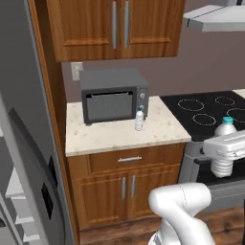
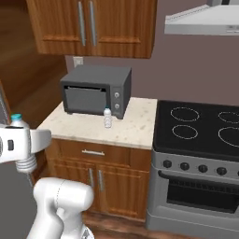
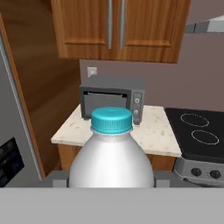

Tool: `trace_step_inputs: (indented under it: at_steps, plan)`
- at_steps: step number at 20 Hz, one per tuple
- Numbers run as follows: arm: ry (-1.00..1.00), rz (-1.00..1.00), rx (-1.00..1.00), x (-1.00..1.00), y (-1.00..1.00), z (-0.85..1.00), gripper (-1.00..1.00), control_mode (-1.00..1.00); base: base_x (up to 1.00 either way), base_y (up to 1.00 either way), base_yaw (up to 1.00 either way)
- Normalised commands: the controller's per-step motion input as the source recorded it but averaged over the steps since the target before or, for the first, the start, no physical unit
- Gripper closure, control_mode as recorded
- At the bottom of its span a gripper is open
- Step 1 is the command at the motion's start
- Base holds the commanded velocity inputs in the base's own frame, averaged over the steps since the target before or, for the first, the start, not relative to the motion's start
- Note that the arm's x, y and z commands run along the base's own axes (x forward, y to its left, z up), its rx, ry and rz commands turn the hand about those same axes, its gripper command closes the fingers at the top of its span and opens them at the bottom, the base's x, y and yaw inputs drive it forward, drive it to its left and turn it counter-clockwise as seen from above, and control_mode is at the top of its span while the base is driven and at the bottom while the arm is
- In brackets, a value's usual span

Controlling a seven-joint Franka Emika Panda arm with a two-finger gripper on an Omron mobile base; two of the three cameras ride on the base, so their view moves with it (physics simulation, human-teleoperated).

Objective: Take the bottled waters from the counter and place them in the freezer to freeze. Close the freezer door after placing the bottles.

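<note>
Gripping one bottle (image 3: pixel 111 153) around its body, the gripper (image 1: pixel 225 149) had its jaws closed in against the bottle's sides, with the teal cap and shoulder standing above the hand and the ribbed base hanging below it. In the left base view the held bottle sat upright in the air at the right, in front of the stove (image 1: pixel 210 112) and clear of it, nothing beside it but the arm's own white links below. In the right base view the same bottle (image 2: pixel 21 144) hung at the far left, out from the counter's (image 2: pixel 126 130) front edge and to the left of the drawer. The second bottle (image 1: pixel 139 120) stood upright on the counter, just in front of the toaster oven (image 1: pixel 114 95) near its right corner, well apart from the gripper, with bare stone around it on the near and right sides. At the left of the left base view the grey freezer door (image 1: pixel 28 158) slanted across the picture, and white shelves (image 1: pixel 16 201) showed at the lower left edge, far to the left of the held bottle. Wall cabinets (image 1: pixel 115 26) hung above the toaster oven, leaving open room over the counter.
</note>
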Motion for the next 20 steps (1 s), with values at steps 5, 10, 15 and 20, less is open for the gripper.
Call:
trace_step_inputs:
  at_steps: [5,10,15,20]
  plan:
    - [0.00,0.00,0.00,0.00,0.00,0.00,1.00,1.00,-0.71,0.05,0.00]
    - [0.00,0.00,0.00,0.00,0.00,0.00,1.00,1.00,-0.68,0.13,0.01]
    - [0.00,0.00,0.00,0.00,0.00,0.00,1.00,1.00,-0.54,0.38,0.02]
    - [0.00,0.00,0.00,0.00,0.00,0.00,1.00,1.00,-0.35,0.79,0.00]
